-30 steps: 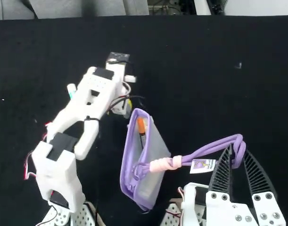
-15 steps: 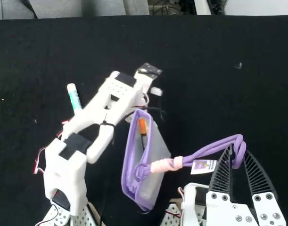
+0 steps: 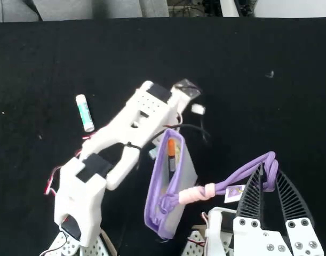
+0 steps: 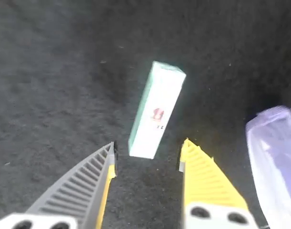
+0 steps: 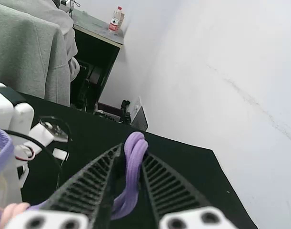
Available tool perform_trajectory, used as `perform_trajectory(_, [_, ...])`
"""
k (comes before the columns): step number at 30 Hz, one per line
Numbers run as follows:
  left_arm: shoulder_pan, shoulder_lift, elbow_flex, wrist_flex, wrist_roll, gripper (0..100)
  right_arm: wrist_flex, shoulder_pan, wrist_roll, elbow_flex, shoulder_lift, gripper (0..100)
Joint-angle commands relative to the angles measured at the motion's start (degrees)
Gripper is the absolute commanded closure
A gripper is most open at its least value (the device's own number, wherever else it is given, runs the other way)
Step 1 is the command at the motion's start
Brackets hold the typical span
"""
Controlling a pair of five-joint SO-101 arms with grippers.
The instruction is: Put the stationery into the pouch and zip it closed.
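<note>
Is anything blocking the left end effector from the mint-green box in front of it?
Nothing visible does. The box lies on the table just beyond the open left end effector; the pouch is off to the side.

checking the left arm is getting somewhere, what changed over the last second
The left arm swung right across the table toward the pouch, uncovering the white tube. Its open left gripper now hangs over a small white and green box. The pouch's top shifted right. The right gripper stayed shut on the purple cord, and the tube stayed put.
</note>
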Motion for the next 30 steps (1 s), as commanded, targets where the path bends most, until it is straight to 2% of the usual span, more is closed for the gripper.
perform_trajectory(1, [0.2,1.1,0.0,-2.6,-0.3,78,1.9,0.6,0.4,-1.1,0.2,98.7])
perform_trajectory(9, [0.1,6.2,-0.5,-4.0,-0.7,78,1.9,0.6,0.4,-1.2,0.2,98.7])
perform_trajectory(15, [0.6,6.3,-0.5,-3.7,-1.1,96,1.9,0.6,0.4,-1.2,0.1,98.7])
perform_trajectory(23, [-0.8,6.2,-1.7,-3.4,-3.3,97,1.9,0.6,0.4,-1.1,0.0,98.7])
perform_trajectory(30, [-11.4,6.2,-16.4,-0.4,7.3,97,1.9,0.6,0.4,-1.1,0.0,98.7])
